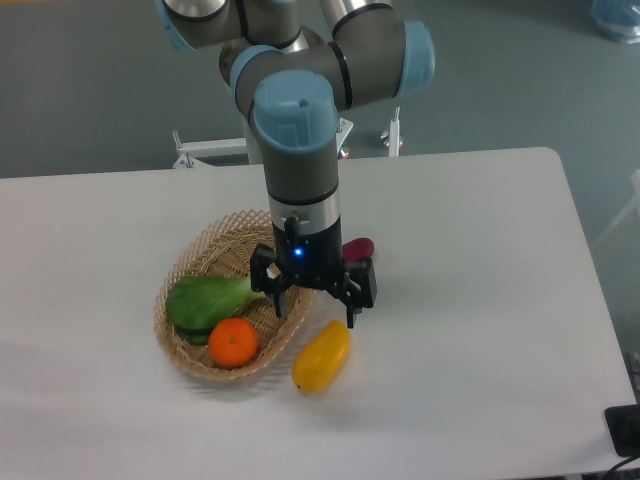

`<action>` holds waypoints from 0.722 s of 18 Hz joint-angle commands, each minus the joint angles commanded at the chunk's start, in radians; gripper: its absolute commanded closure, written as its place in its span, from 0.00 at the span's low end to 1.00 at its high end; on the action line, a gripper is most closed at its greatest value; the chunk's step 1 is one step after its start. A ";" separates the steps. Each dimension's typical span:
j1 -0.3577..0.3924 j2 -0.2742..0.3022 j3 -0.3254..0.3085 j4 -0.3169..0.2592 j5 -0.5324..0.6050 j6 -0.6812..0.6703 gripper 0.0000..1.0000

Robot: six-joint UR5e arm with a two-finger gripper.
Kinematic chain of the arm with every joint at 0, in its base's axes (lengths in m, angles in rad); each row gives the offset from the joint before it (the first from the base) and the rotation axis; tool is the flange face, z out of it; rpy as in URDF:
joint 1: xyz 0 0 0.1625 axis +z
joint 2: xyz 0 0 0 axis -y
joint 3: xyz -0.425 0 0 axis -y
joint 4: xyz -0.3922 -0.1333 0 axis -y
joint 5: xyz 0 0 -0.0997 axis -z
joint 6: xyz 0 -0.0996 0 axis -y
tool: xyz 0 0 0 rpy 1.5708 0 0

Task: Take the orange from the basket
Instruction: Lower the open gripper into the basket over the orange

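Jaws are seen spread and empty above the basket [200, 262] rim; the orange [233, 342] lies lower left, apparently untouched.

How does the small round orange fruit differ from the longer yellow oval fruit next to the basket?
The small round bright-orange fruit is a ball, while the long yellow-orange oval fruit is stretched and bigger. The orange fruit lies inside the woven tan wicker basket; the yellow fruit lies on the white table at the basket's rim. Both have smooth skin.
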 joint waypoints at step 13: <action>-0.117 -0.080 -0.095 0.002 -0.012 -0.131 0.00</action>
